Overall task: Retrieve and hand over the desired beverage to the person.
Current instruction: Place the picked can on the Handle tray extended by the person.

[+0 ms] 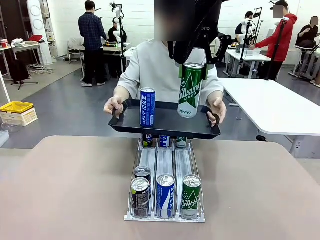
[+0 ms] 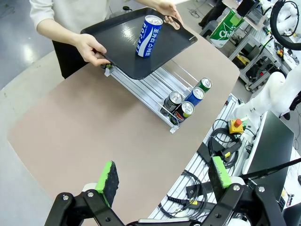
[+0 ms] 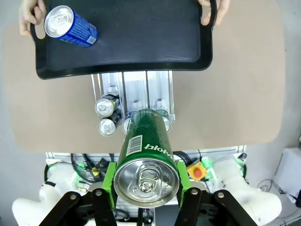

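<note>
My right claw [image 3: 146, 194] is clamped on the green can [image 1: 190, 90] just above the person's [image 1: 150, 65] tray [image 1: 165, 131], left claw [image 2: 164, 179] apart; released tilted, I think it topples against the blue can [image 1: 147, 106].

Across the bench [image 1: 65, 190], the person [image 1: 155, 70] holds a black tray [image 1: 165, 125] by both ends, with a blue can [image 1: 147, 106] standing on its left part. The right gripper [image 1: 192, 67] comes down from above, clamped on a green can [image 1: 190, 90] (tilted slightly) whose base is at the tray's right part. On the near side, a clear rack [image 1: 165, 165] of three lanes holds a dark, a blue and a green can at its front.
</note>
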`<action>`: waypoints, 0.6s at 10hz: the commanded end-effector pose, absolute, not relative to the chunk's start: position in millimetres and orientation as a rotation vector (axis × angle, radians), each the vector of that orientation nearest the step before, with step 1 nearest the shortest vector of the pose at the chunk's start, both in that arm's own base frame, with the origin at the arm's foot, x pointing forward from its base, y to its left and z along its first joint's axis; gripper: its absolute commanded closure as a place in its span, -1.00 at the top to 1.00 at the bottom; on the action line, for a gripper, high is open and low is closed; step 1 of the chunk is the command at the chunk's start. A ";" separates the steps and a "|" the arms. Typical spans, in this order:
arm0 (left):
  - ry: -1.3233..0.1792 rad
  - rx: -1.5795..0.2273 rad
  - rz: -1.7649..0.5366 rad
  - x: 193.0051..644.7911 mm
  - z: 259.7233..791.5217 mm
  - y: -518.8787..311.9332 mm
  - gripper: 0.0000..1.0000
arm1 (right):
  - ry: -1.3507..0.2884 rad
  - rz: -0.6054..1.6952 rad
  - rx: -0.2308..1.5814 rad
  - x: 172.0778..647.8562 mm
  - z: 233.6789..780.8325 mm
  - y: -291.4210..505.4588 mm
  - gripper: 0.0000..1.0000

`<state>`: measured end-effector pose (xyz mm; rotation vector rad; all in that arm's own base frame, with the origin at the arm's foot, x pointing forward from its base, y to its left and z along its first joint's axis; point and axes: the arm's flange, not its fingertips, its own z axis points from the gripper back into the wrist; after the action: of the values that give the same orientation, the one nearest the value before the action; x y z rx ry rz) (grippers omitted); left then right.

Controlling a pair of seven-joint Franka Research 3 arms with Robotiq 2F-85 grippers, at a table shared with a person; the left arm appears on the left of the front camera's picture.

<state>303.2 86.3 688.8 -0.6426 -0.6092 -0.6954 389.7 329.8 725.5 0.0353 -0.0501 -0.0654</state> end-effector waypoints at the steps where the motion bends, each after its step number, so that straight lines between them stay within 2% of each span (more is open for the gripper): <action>1: -0.624 -0.656 -0.719 303.0 689.3 87.5 1.00 | -0.065 -0.068 0.025 384.0 722.7 324.9 -0.95; 6: -0.624 -0.656 -0.719 303.0 689.3 87.5 1.00 | -0.065 -0.068 0.025 384.0 722.7 324.9 -0.95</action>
<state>303.2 86.3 688.8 -0.6426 -0.6092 -0.6954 389.6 329.8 725.5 0.0353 -0.0501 -0.0654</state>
